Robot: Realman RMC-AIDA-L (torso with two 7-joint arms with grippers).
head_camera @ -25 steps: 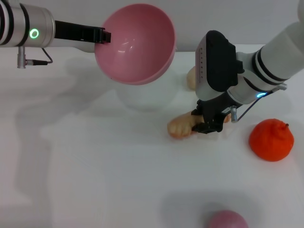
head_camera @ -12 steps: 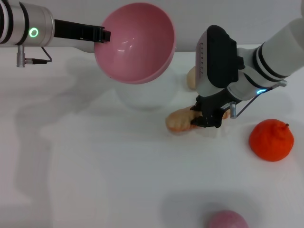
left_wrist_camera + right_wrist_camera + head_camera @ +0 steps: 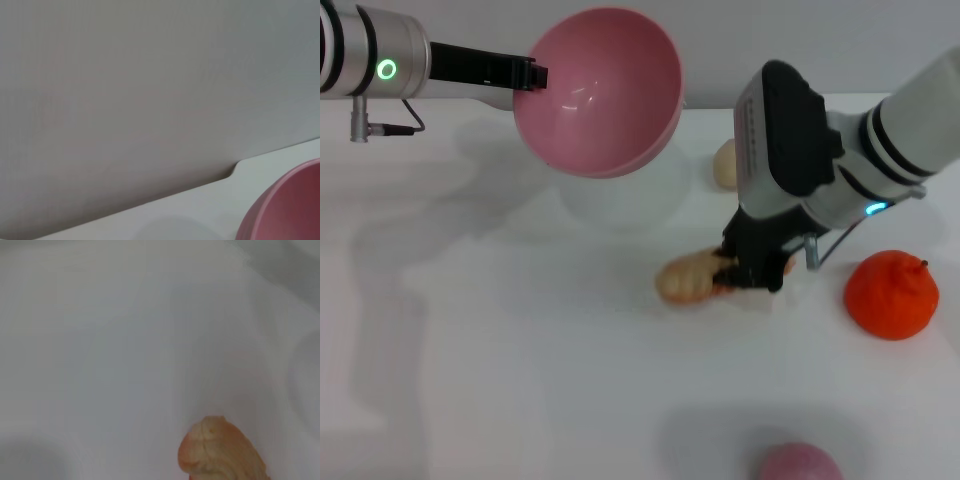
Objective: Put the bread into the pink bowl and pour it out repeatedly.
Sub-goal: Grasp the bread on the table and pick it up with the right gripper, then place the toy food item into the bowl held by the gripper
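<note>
Pink bowl [image 3: 600, 90] hung tilted at eleven o'clock, gripped by the left tool [image 3: 532, 73], while the right tool [image 3: 752, 268] clamped the bread [image 3: 688, 277], seemingly ready for lifting bowlward.

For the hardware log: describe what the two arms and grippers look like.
The left arm is a silver-white cylinder with black bands, a glowing green ring light and a thin grey cable below; its left gripper is slim and black. The right arm is white with black bands, a dark-topped wrist housing, a blue light and a looping cable; the right gripper is black.
</note>
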